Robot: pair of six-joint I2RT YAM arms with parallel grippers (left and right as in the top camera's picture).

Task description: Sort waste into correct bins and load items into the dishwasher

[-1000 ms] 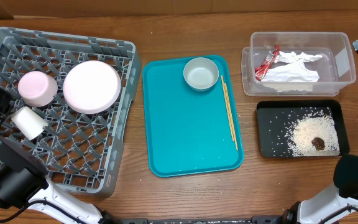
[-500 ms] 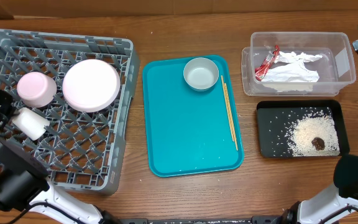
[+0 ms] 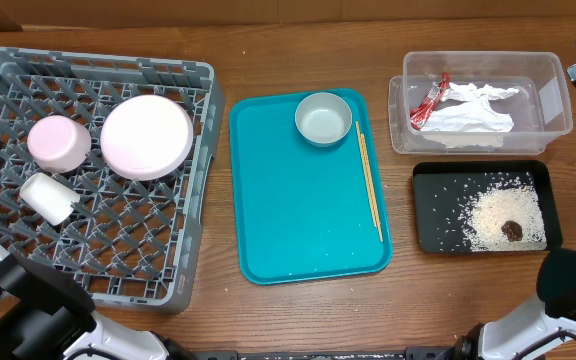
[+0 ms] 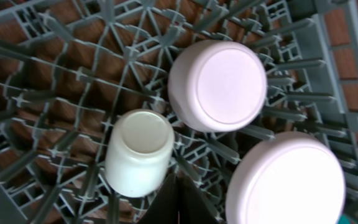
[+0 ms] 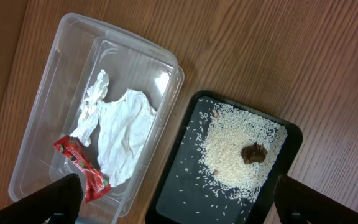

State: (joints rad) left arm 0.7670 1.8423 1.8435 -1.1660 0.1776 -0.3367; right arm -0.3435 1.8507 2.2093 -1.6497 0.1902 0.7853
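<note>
Cup (image 4: 138, 152) white, sideways in rack (image 3: 108, 65); left end effector (image 4: 178, 199) pressed together, right end effector (image 5: 179, 202) spread

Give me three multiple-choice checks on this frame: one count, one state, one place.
1. Crockery pieces in the grey lattice plastic dish rack: A) two B) three C) four
2. The small round pale bowl on the teal rectangular serving tray is: A) upside down B) upright, empty C) holding rice
3. The red snack wrapper lies in: A) shallow black tray B) grey rack C) clear plastic rectangular tub
Key: 1 B, the large pale round plate, pink bowl and small white cup sit there; 2 B, its hollow faces up with nothing inside; 3 C, it lies beside the crumpled white napkin.
</note>
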